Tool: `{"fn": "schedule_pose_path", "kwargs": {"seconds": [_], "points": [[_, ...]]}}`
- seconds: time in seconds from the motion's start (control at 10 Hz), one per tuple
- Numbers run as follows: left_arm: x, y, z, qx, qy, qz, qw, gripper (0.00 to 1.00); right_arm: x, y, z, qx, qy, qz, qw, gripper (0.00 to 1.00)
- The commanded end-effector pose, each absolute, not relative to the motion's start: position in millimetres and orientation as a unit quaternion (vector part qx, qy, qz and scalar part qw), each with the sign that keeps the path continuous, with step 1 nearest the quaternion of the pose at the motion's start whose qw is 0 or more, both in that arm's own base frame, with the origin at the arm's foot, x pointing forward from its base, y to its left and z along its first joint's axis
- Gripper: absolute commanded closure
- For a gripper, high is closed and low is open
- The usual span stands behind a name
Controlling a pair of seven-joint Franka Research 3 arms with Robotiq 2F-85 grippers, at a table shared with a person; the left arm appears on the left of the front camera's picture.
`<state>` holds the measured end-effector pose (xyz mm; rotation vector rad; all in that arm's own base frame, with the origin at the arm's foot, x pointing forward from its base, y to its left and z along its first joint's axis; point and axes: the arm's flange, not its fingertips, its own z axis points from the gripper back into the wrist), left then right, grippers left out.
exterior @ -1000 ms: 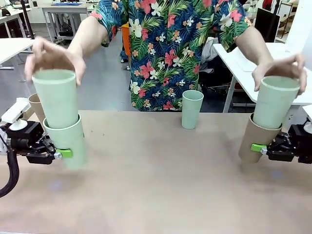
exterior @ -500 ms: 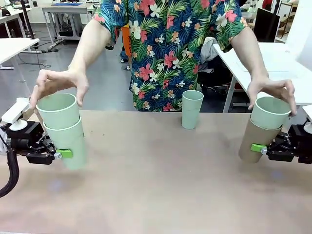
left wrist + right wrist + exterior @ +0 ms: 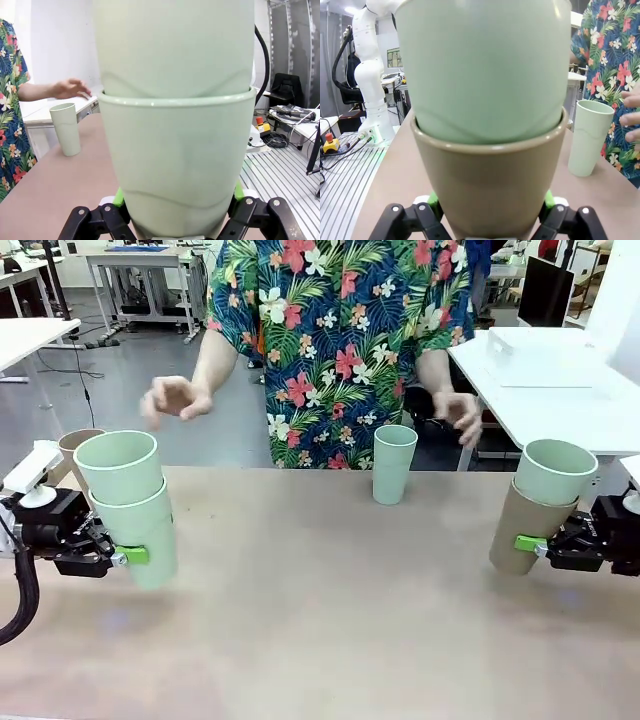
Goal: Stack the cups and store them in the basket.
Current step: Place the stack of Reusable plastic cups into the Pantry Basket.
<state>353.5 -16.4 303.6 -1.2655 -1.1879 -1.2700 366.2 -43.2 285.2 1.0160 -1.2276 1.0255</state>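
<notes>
At the table's left, my left gripper (image 3: 130,556) is shut on a mint green cup (image 3: 145,535) with a second mint cup (image 3: 120,468) nested inside it; the pair looms large in the left wrist view (image 3: 177,165). On the right, my right gripper (image 3: 528,543) is shut on a tan-brown cup (image 3: 515,530) holding a mint cup (image 3: 552,472); close up, the tan cup (image 3: 490,185) sits between the green pads. Another mint cup (image 3: 393,464) stands alone at the far middle of the table. A tan-brown cup (image 3: 76,445) peeks out behind the left stack. The basket is out of view.
The person stands at the far side, both hands (image 3: 175,398) raised and withdrawn above the table. A white table (image 3: 560,370) stands behind on the right. Bare tabletop (image 3: 330,620) spreads between the two stacks.
The person pushed a mint cup down into each held cup, then let go and pulled both hands back. Neither arm has moved.
</notes>
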Motion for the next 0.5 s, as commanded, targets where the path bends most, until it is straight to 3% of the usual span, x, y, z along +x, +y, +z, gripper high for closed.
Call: {"fn": "schedule_pose_path", "kwargs": {"seconds": [0.0,0.4], "points": [[353.7,-16.5,306.3,-0.517,-0.489,-0.52,0.473,0.15,366.6,-43.2,287.5,0.433,-0.528,0.442,0.582,0.15],[353.7,-16.5,306.3,-0.517,-0.489,-0.52,0.473,0.15,366.6,-43.2,287.5,0.433,-0.528,0.442,0.582,0.15]]}}
